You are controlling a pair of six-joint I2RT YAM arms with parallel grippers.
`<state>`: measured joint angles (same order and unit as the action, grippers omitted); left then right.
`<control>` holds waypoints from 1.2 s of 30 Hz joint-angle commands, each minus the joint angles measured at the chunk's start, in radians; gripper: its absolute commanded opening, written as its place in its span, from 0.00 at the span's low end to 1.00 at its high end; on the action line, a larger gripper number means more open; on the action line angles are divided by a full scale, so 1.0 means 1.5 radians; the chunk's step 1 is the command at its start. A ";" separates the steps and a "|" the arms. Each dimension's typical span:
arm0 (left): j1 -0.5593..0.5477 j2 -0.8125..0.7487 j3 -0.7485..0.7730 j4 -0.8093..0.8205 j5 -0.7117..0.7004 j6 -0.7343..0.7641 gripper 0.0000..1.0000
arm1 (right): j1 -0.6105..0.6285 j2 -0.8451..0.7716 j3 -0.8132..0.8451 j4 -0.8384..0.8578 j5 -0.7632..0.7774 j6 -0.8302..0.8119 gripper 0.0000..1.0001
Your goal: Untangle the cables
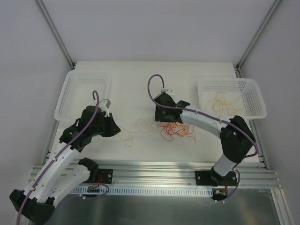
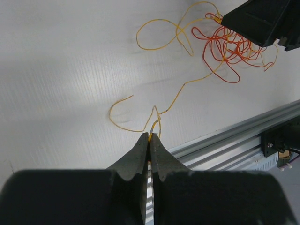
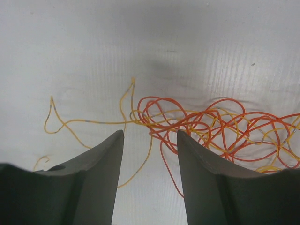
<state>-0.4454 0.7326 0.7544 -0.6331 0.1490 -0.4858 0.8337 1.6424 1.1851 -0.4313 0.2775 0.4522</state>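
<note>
Left gripper (image 2: 150, 138), left wrist view: closed tight, pinching yellow strand (image 2: 187, 84) at the tips. Strand runs up-right into red-orange tangle (image 2: 229, 47) lying on table (image 2: 70, 70).

Right wrist view: right gripper (image 3: 150, 136) moderately apart, low over the tangle's left edge. Loose strands lie between its fingers; can't tell if they touch.

Top view: tangle is mid-table, under the right gripper. Left gripper is well left of it. More yellow cables (image 1: 224, 104) in right basket (image 1: 255, 93).
</note>
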 commanded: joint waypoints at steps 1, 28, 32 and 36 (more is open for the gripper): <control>-0.003 -0.014 -0.008 0.011 0.010 -0.010 0.00 | 0.003 0.029 0.040 -0.004 0.053 0.031 0.51; 0.036 0.012 0.330 -0.164 -0.407 0.111 0.00 | -0.235 -0.266 -0.142 -0.066 0.082 -0.145 0.01; 0.036 0.037 0.397 -0.164 -0.389 0.142 0.00 | -0.244 -0.289 -0.139 -0.077 0.061 -0.152 0.01; 0.036 0.043 0.416 -0.167 -0.440 0.166 0.00 | -0.273 -0.314 -0.150 -0.089 0.047 -0.136 0.01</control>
<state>-0.4038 0.7773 1.3506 -0.8597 -0.4259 -0.3019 0.4595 1.2171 0.9718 -0.5198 0.3580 0.2584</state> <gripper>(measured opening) 0.008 0.017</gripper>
